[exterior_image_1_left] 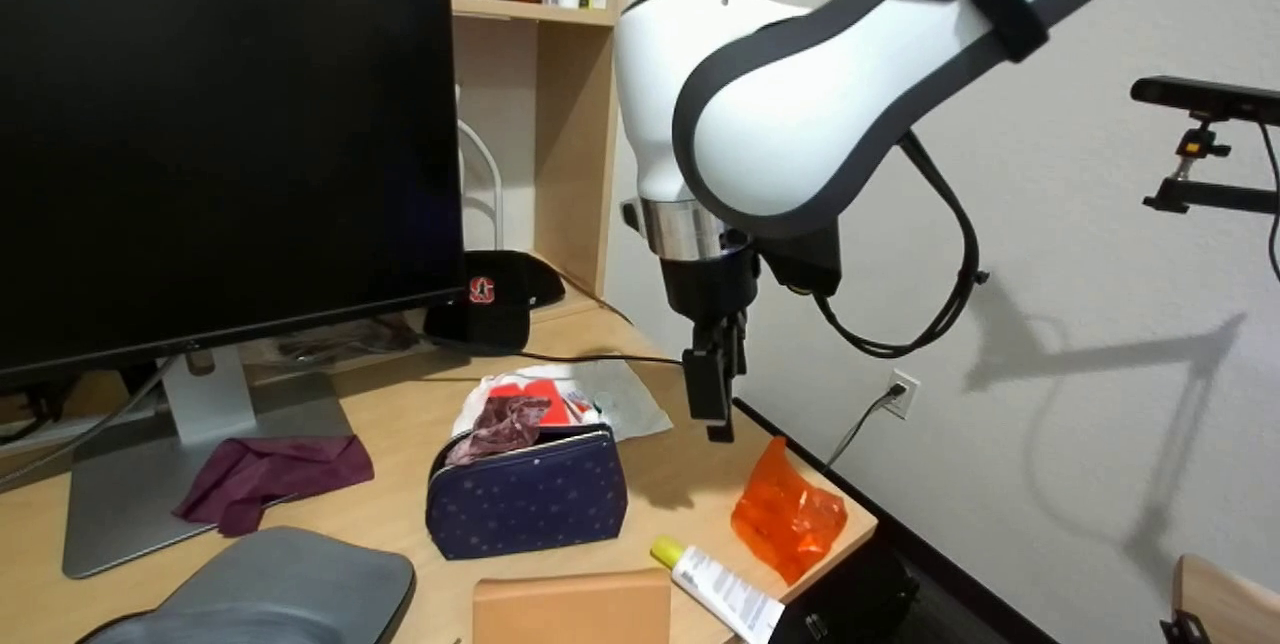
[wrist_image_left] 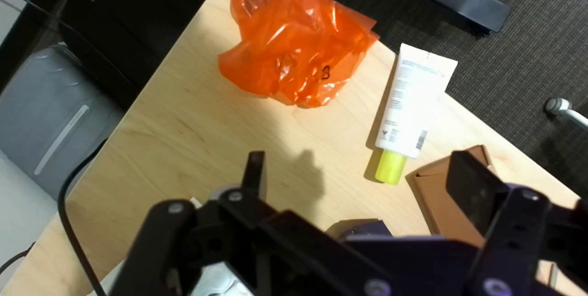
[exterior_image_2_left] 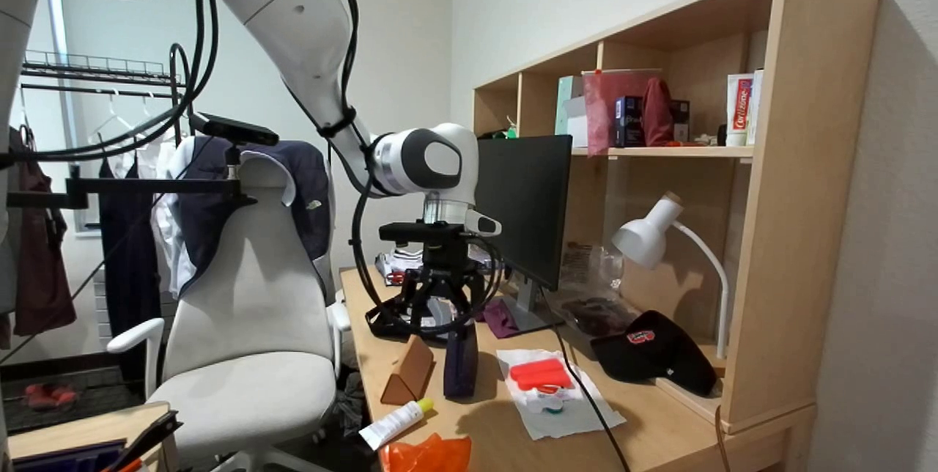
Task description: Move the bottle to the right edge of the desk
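The bottle [exterior_image_1_left: 728, 592] is a white squeeze tube with a yellow-green cap, lying flat on the light wooden desk [exterior_image_1_left: 690, 474]. It also shows in an exterior view [exterior_image_2_left: 394, 424] and in the wrist view [wrist_image_left: 413, 103], where its flat end reaches past the desk edge. My gripper [exterior_image_1_left: 715, 424] hangs pointing down above the desk, behind the bottle and apart from it. In the wrist view the gripper's fingers [wrist_image_left: 357, 162] are wide apart with nothing between them. The cap lies beyond the fingertips, well below them.
A crumpled orange packet [wrist_image_left: 298, 43] lies beside the bottle near the desk corner. A brown case [exterior_image_1_left: 572, 609] and a navy pouch [exterior_image_1_left: 530, 499] stand close by. A paper with red items [exterior_image_2_left: 542, 377], a black cable, a cap [exterior_image_2_left: 652, 355] and a monitor [exterior_image_1_left: 220, 144] are further back.
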Controlling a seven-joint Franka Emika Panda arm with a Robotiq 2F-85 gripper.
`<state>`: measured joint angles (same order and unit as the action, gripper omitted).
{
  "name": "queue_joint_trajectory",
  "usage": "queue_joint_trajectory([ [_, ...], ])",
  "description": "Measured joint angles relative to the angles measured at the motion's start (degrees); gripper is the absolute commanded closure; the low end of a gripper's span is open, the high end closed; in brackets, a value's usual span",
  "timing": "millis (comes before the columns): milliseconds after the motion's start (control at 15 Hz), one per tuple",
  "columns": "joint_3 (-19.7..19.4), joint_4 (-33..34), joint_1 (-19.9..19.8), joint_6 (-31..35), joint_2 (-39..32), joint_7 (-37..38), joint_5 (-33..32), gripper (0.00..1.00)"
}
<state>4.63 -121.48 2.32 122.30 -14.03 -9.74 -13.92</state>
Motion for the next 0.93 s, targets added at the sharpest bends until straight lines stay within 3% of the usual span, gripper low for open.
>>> queue_joint_trajectory([
  [533, -0.3, -0.3, 0.0, 1.6, -0.6, -0.2, 0.1, 0.0],
  [667, -0.5, -2.2, -0.1, 7.3, -2.0, -0.2, 0.4, 0.0],
  [933, -0.5, -8.8, -0.7, 25.4, -6.7, -0.2, 2.2, 0.0],
])
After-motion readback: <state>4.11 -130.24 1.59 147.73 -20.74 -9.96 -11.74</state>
